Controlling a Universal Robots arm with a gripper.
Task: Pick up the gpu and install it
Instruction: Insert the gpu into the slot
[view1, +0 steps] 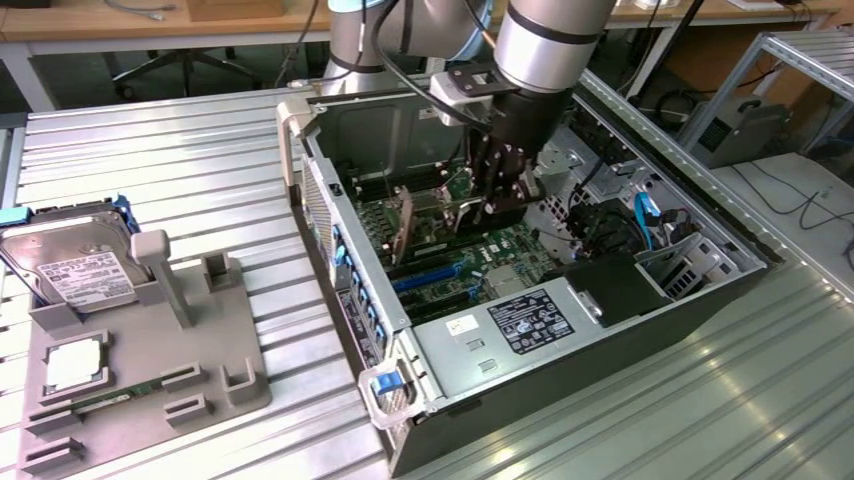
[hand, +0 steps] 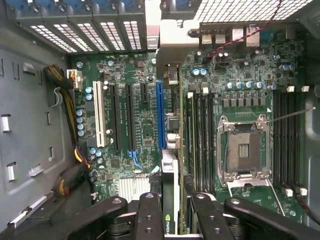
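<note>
Gripping gpu (hand: 170, 172) edge-on in closed pincer (hand: 175, 205), hovering inside computer case (view1: 747, 255) over motherboard (hand: 135, 135), just beside blue slot (hand: 160, 110). Pickup done; seating apparently not yet finished, card looking above slot.

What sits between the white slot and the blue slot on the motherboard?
In the wrist view, two long black expansion slots and one short black slot sit between the white slot and the blue slot.

The gpu (hand: 170, 200), a thin card seen edge-on with a small green logo, stood upright over the motherboard (hand: 135, 125), near the exterior view's centre.
</note>
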